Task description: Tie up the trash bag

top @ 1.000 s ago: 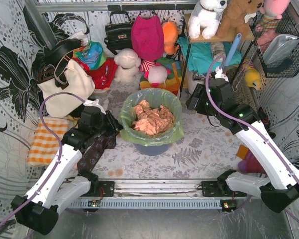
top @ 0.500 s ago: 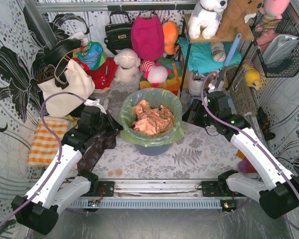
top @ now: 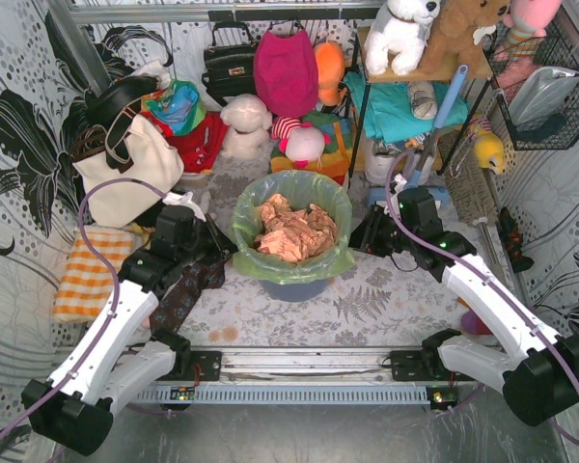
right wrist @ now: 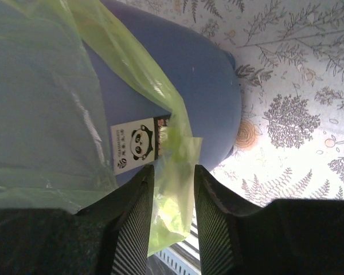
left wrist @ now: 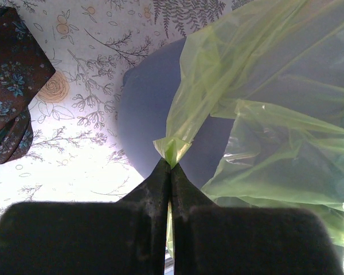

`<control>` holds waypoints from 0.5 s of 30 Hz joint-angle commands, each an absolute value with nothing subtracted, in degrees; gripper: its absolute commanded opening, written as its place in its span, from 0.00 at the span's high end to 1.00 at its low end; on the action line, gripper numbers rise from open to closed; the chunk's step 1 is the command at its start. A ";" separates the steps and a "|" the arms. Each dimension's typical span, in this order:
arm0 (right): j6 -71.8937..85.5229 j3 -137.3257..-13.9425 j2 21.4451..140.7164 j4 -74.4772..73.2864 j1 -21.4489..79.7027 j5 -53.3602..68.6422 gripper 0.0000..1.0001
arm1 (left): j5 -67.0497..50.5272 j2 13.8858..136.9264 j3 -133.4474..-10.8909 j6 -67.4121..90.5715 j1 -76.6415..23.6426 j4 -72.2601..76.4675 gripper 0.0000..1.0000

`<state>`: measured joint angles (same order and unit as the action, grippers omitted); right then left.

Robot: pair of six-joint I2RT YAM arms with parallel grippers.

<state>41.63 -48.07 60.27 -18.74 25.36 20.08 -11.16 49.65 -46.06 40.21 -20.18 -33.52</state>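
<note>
Zero gap, left claw (left wrist: 171,167) pinching trash bag (left wrist: 264,74)

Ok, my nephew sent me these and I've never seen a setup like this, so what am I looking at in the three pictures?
Two white robot arms are bolted at the near edge of a table covered in a flower-print cloth. The wide picture comes from a fixed camera above and behind them. The two close-ups come from cameras on the wrists, so the black shapes at the bottom are each arm's own fingers. In the middle stands a round blue-grey plastic bin lined with a thin lime-green plastic trash bag, with tan crumpled paper inside. The left gripper is pinched shut on a fold of the bag's overhanging edge. The right gripper has its fingers apart with the bag's edge hanging between them, not clamped.
</note>
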 commanded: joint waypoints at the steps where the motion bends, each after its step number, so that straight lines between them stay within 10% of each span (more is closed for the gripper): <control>1: 43.24 -46.71 60.21 -15.12 25.22 22.32 0.67 | -10.79 48.60 -48.79 40.17 -19.95 -32.88 0.91; 15: 42.44 -48.43 59.21 -17.77 25.22 20.40 1.00 | -10.88 47.02 -50.21 40.07 -19.92 -34.73 0.94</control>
